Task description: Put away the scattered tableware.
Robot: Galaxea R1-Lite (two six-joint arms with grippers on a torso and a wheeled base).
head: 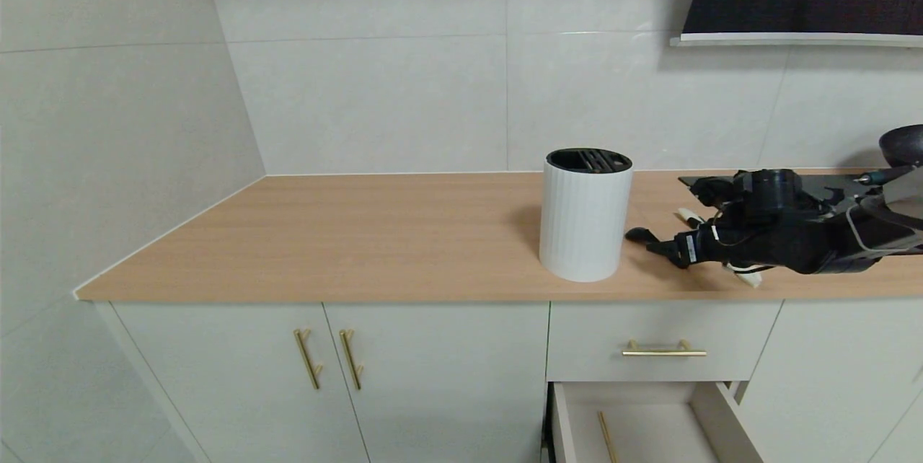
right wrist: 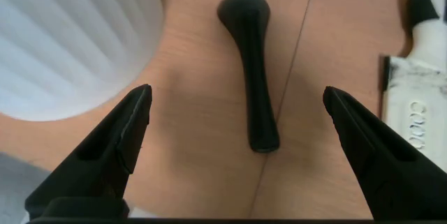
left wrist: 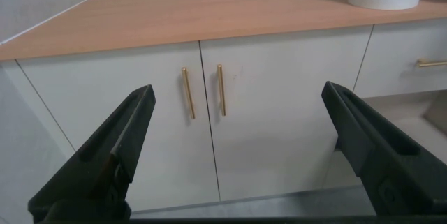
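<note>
**A:** How far along is the tidying?

**B:** Early, I'd judge. The bench [head: 360, 232] has loose pieces at its right end, and the drawer [head: 634, 412] below it stands open. The white ribbed holder [head: 585, 225] stands upright on the bench. Nothing sticks up from its slotted black top, so it looks as if nothing has been stowed there yet.

**A:** And the arms?

**B:** The right pincer [right wrist: 237, 93] hangs over the bench just right of the holder, jaws apart, gripping nothing. The left pincer [left wrist: 237, 93] is low, facing the cabinet doors [left wrist: 202, 105], and its jaws are also apart and empty.

**A:** What is the right one lined up on?

**B:** Likely the black utensil [right wrist: 253, 70]. It lies flat on the bench between the open jaws, roughly centred. Its rounded end points toward the holder, near it but apart. Neither finger touches it.

**A:** Anything else left?

**B:** A pale-handled piece [right wrist: 419, 105] lies just beside the utensil, outside the jaws. A second pale piece [head: 748, 277] lies near the bench's front edge, under the arm. All three wait to be put away.
</note>
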